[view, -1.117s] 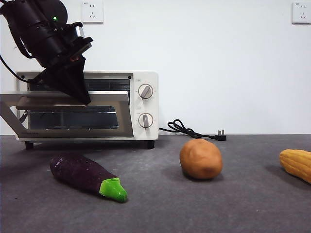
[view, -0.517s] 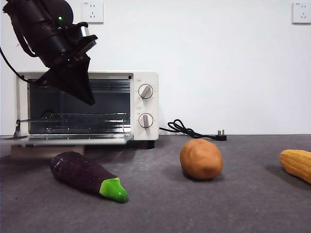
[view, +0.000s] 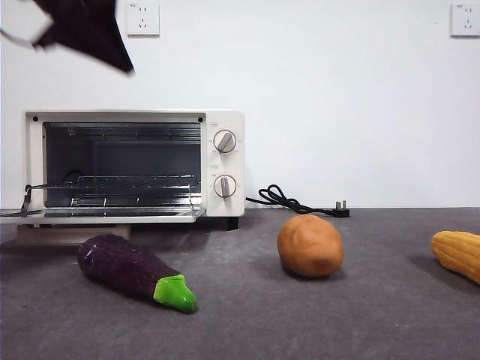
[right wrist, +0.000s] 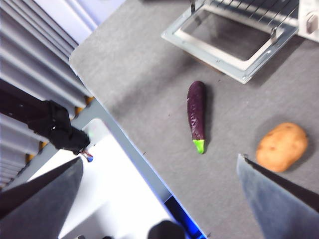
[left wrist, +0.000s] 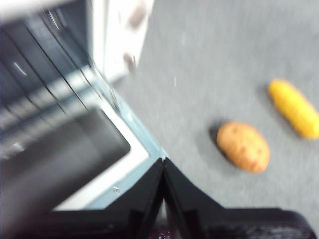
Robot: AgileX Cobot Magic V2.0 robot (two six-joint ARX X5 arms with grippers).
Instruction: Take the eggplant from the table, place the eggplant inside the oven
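The oven [view: 135,165] door has been dropped fully open, and the left pincer [view: 90,30] has been raised high above it.

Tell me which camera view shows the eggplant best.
The front view: the eggplant lies near and large on the table, purple body and green cap sharp. The right wrist view shows the whole eggplant from above, but small. The left wrist view, blurred, shows only a doubtful purple sliver at its bottom edge.

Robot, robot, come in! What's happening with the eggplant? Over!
Left gripper shut, empty, high above oven door. Right gripper open, waiting. Eggplant on table, untouched. Oven open, path clear.
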